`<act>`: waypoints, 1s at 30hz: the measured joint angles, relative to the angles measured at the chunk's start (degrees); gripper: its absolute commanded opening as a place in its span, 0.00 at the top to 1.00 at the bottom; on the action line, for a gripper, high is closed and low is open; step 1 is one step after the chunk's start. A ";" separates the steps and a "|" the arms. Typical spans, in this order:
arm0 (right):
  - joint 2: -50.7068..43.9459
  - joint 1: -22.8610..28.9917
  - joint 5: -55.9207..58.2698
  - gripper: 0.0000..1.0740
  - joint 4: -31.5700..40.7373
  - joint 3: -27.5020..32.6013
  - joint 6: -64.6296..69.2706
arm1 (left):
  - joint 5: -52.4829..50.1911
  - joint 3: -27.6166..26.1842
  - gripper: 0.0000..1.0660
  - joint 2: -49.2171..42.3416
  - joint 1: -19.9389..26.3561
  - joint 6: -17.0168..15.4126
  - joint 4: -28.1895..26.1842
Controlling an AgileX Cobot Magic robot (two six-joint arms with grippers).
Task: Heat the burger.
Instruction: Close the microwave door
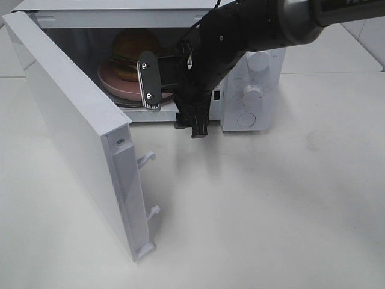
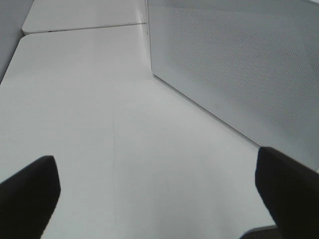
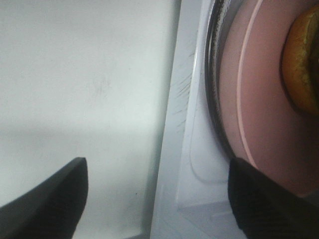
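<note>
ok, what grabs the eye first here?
The white microwave at the back of the table, its door swung wide open toward the camera. Inside, the burger sits on a pink plate. The black right arm is at the opening, right gripper open at the plate's rim.

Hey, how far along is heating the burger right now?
Done: the burger sits on its pink plate inside the microwave. In hand: the right gripper hangs open and empty at the opening; the left gripper is open over the table. Left: the door is wide open, so shutting it and setting the knobs remain.
</note>
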 measured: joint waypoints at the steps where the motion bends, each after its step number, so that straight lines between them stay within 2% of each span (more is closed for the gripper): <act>1: -0.80 0.00 -0.06 0.29 -0.06 0.86 0.57 | 0.00 0.00 0.06 0.00 0.00 0.00 0.00; 13: -13.06 0.00 -2.69 0.29 -3.32 12.72 9.51 | 0.00 0.00 0.06 0.00 0.00 0.00 0.00; 30: -29.28 0.00 1.32 0.29 -4.18 24.01 29.45 | 0.00 0.00 0.06 0.00 0.00 0.00 0.00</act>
